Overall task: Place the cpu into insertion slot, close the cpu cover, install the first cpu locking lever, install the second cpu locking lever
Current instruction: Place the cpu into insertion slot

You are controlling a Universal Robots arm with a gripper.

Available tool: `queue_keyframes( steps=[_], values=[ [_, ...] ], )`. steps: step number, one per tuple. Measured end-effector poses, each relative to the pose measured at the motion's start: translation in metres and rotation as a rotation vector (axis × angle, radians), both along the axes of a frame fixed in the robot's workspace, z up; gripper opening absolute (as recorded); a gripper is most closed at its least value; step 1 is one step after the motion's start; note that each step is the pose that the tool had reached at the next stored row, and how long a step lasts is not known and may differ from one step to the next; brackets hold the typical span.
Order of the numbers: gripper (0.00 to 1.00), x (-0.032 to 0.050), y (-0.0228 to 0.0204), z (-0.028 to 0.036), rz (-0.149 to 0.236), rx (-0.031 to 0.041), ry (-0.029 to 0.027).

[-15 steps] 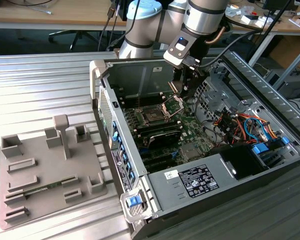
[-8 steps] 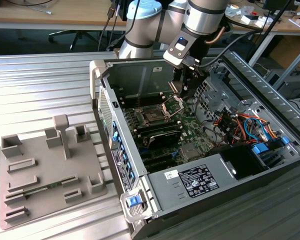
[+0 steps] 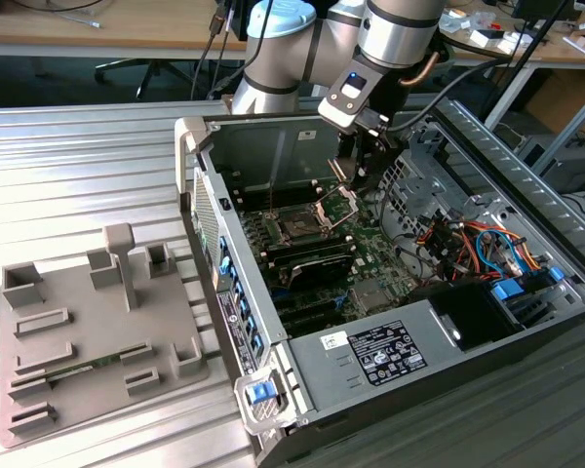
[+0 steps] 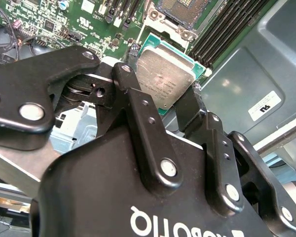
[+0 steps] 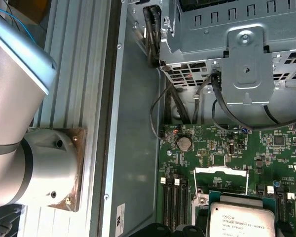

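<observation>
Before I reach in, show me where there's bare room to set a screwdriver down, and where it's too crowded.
Free: the ribbed table beyond the grey fixture plate, on the exterior view's left of the case. Crowded: inside the case, where the hand holds the cpu near the socket, with cables close by.

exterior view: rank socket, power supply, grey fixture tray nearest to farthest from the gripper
1. socket, on the motherboard by the gripper, which grips the cpu
2. power supply, nearer the camera
3. grey fixture tray, far off, exterior view's left
</observation>
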State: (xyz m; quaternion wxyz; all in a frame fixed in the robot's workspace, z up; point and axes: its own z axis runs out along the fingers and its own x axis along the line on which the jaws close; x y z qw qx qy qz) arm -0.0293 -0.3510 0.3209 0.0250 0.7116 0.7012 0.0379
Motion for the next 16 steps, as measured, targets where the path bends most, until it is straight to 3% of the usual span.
queue_keyframes(
  steps=[16],
  values=[
    [0.55,0.0000,0.0000,-0.0030,-0.004,0.0000,0.0000]
  ],
)
